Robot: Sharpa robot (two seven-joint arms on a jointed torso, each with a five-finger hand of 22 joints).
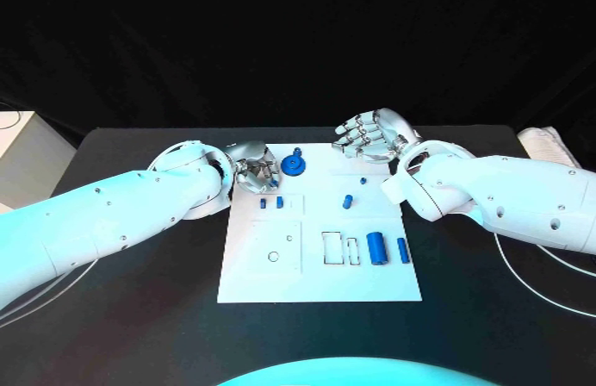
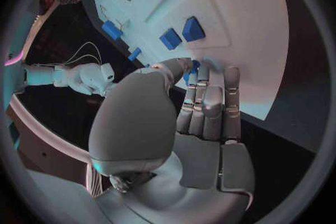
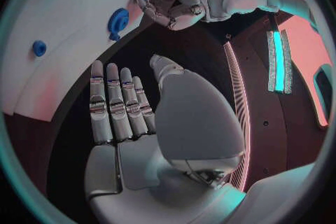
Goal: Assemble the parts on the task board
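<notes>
We start with the black counter [image 1: 149, 317], which gives wide bare margins to the left and right of the white task board [image 1: 267, 283] lying at its middle. That leaves both arms room to come in from their own flanks without crossing, and we judge the near half of the board the freest ground, since only printed outlines and a few parts sit there.

Next down, the left robot hand [image 1: 253, 172] hovers low over the board's far left corner, fingers curled together. In the left wrist view a small blue part [image 2: 190, 70] shows between its thumb and fingertips, so we read this robot hand as pinching that piece, probably to seat it nearby. The right robot hand [image 1: 369, 136] is raised beyond the board's far edge with fingers extended and nothing in them; we take it as parked clear so it does not crowd the left one.

Then the parts. A blue wheel-like piece [image 1: 293, 164] lies just beside the left robot hand, close enough that a careless swing could knock it. A larger blue cylinder [image 1: 375, 248] and a slimmer one [image 1: 402, 249] lie side by side near the board's right edge, next to rectangular outlines, well apart from both hands. Two small blue pegs [image 1: 272, 202] sit near the left robot hand, and a small one [image 1: 348, 201] sits toward the middle. Their loose positions suggest most of the assembly is not yet done.
</notes>
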